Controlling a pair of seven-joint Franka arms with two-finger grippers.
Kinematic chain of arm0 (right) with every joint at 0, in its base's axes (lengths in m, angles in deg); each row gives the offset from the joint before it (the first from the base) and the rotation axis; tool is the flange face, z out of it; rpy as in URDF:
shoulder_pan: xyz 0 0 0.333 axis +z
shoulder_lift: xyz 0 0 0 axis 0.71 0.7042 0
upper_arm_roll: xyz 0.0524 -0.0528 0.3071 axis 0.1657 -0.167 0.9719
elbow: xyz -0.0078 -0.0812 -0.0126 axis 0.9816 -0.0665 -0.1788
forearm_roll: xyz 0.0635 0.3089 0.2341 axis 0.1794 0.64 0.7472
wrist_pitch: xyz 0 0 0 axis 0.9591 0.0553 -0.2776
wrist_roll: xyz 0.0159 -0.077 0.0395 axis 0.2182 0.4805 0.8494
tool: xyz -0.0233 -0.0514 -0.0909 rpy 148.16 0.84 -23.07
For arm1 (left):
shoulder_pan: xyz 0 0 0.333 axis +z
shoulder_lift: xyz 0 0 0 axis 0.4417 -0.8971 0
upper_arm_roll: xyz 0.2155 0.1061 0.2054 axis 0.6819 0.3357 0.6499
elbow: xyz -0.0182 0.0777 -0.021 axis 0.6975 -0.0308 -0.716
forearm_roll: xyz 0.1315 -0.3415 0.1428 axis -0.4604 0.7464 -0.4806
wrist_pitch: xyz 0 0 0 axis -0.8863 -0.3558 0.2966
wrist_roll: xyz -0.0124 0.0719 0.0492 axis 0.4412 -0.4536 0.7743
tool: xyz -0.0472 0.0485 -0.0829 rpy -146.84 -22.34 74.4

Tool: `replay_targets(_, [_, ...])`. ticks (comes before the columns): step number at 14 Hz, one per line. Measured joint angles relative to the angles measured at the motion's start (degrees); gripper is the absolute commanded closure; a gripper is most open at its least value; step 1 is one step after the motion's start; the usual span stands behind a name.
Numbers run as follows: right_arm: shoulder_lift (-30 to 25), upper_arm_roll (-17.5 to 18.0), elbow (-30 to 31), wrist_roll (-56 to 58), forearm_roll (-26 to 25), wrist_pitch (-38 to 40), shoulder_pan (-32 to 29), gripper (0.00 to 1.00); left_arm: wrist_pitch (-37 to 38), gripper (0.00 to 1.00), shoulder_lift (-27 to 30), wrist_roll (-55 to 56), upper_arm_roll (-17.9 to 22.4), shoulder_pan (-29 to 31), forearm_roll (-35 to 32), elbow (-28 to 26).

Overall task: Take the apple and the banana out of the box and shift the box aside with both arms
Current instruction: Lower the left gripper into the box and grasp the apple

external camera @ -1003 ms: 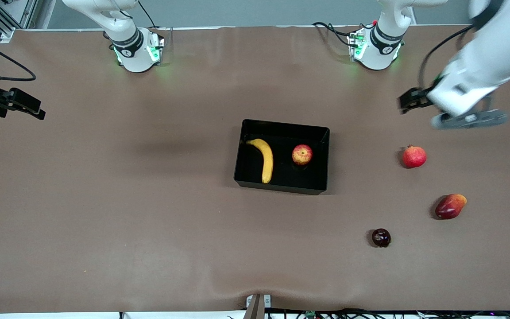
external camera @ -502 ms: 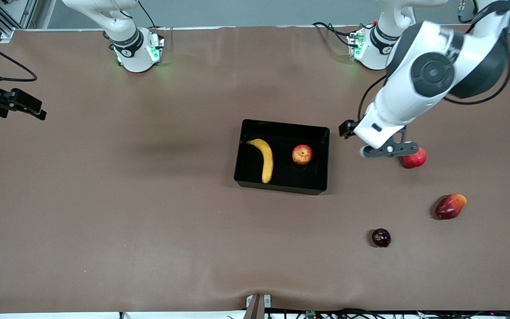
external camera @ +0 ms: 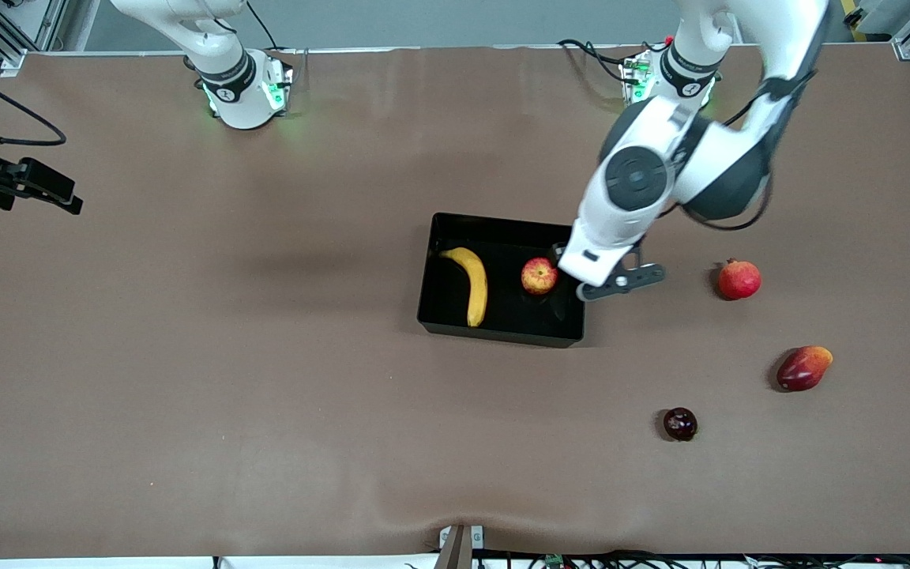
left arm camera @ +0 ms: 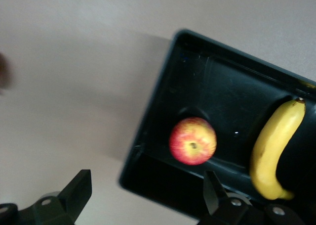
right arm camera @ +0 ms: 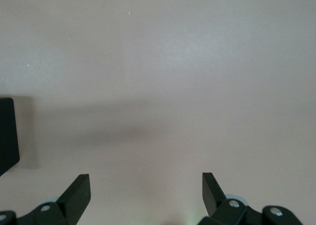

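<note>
Brown matte cloth covers the table from end to end. At the right arm's end, the right gripper hangs over bare cloth with its jaws spread wide and nothing between them; in the front view only black hardware at the picture's edge shows there, and this arm waits.

Near the middle of the table sits the rectangular glossy black plastic tray with low walls and no lid. Inside it, toward the right arm's end, lies the long curved yellow banana, its length running from the robots' side down toward the front camera. Beside the banana, toward the left arm's end of the tray, rests the small round apple with red-and-yellow blotchy skin; the two fruits are apart.

The white jointed left arm reaches down from its base to the tray's wall at the left arm's end. The left gripper hovers over that wall, just beside the apple, jaws wide and holding nothing; one finger is over the tray's inside, the other over cloth.

Toward the left arm's end lie an all-red pomegranate with a crown tip, then, nearer the front camera, a small dark round fruit and an oval red-orange mango, all well apart.
</note>
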Motion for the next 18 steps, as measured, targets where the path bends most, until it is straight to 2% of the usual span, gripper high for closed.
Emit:
replay_targets(3, [0.0, 0.0, 0.0, 0.0, 0.0, 0.0, 0.0, 0.0, -5.0, 0.0, -4.8, 8.0, 0.0, -2.5, -0.2, 0.0])
replay_targets(7, [0.0, 0.0, 0.0, 0.0, 0.0, 0.0, 0.0, 0.0, -7.2, 0.0, -9.2, 16.1, 0.0, -4.3, -3.9, 0.1])
replay_targets(14, [0.0, -0.1, 0.0, 0.0, 0.0, -0.1, 0.0, 0.0, -9.2, 0.0, -13.9, 19.5, 0.0, -4.8, -5.0, 0.1])
replay_targets(18, [0.0, -0.1, 0.0, 0.0, -0.1, -0.1, 0.0, 0.0, -10.7, 0.0, -15.4, 21.5, 0.0, -4.8, -7.9, 0.2])
